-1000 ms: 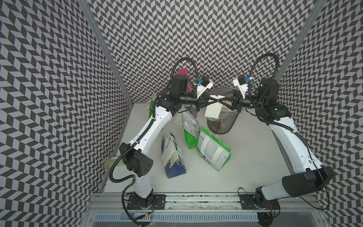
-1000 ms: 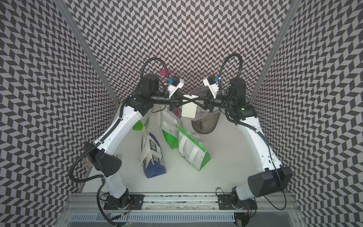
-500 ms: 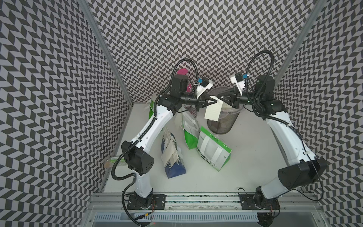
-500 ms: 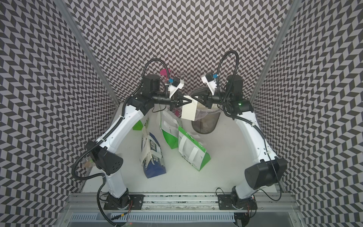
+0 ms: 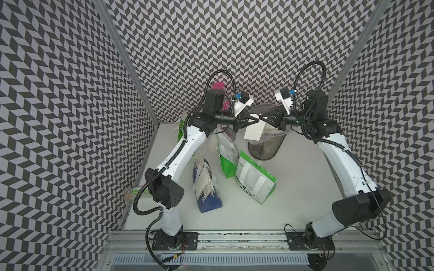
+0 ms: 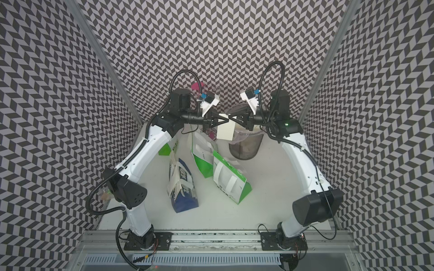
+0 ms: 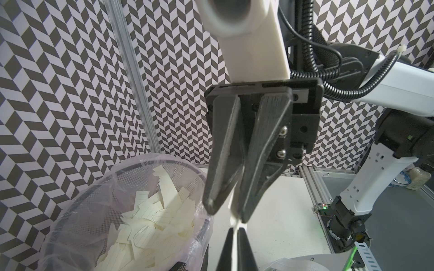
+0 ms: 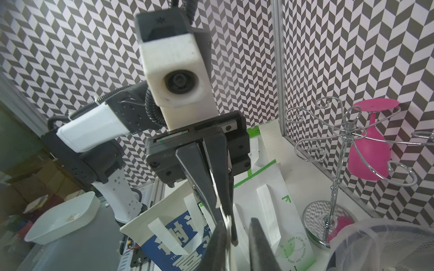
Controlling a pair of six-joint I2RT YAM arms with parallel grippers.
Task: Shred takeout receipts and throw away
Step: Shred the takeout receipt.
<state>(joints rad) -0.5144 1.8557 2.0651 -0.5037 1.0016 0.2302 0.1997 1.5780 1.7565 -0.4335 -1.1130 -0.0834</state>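
While the left gripper [image 5: 257, 120] pinches a cream lined paper receipt [image 5: 253, 132] above the black mesh wastebasket [image 5: 266, 147], the right gripper [image 5: 263, 118] has its fingers straddling the same slip; whether it is actually gripping is unclear.

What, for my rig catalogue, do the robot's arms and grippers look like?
The left arm and right arm have white shell links joined by black motor housings, with black corrugated hoses looping along them. The left gripper and right gripper each have two black, tapering wedge fingers. A white camera block with a blue tab sits above each wrist.
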